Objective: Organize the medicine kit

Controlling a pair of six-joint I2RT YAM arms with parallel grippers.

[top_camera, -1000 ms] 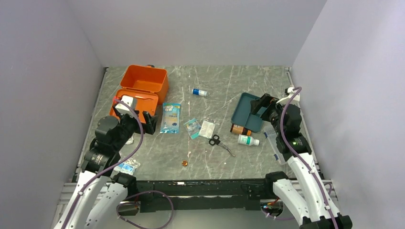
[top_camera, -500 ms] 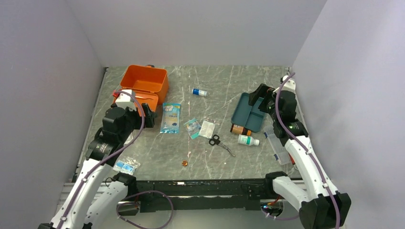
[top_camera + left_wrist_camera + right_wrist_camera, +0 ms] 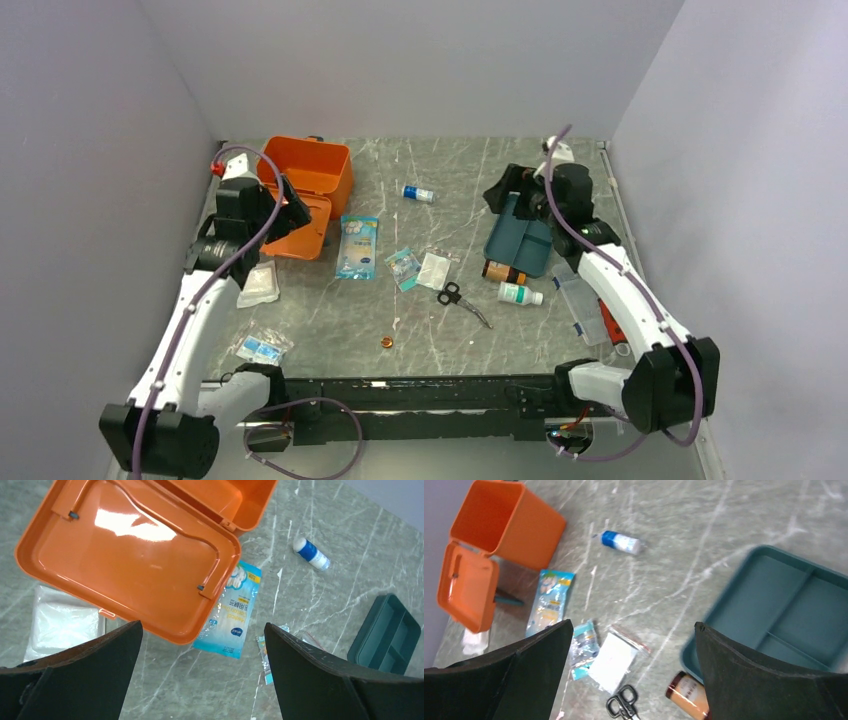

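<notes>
The medicine kit (image 3: 312,168) is an orange box at the far left of the table, its hinged lid (image 3: 303,218) swung open and lying flat in front of it. My left gripper (image 3: 292,207) hovers over that lid, open and holding nothing. The left wrist view looks down on the lid's inside (image 3: 130,565) and the box (image 3: 227,497), with the left gripper (image 3: 202,680) over the lid's edge. My right gripper (image 3: 503,192) hangs open and holding nothing above the far-left corner of the teal tray (image 3: 528,248). The right wrist view shows the kit (image 3: 509,525) far off and the right gripper (image 3: 631,675) above scattered items.
Loose on the table are a blue cotton pack (image 3: 357,245), a blue-and-white bottle (image 3: 418,193), small packets (image 3: 403,268), a white zip bag (image 3: 434,270), scissors (image 3: 455,296), an amber bottle (image 3: 500,271) and a white bottle (image 3: 520,294). A white gauze pack (image 3: 260,285) lies left. A clear box (image 3: 580,300) sits right.
Both arms have reached toward the far side. The left gripper went from in front of the kit to over its lid; the right went over the tray's far corner.
</notes>
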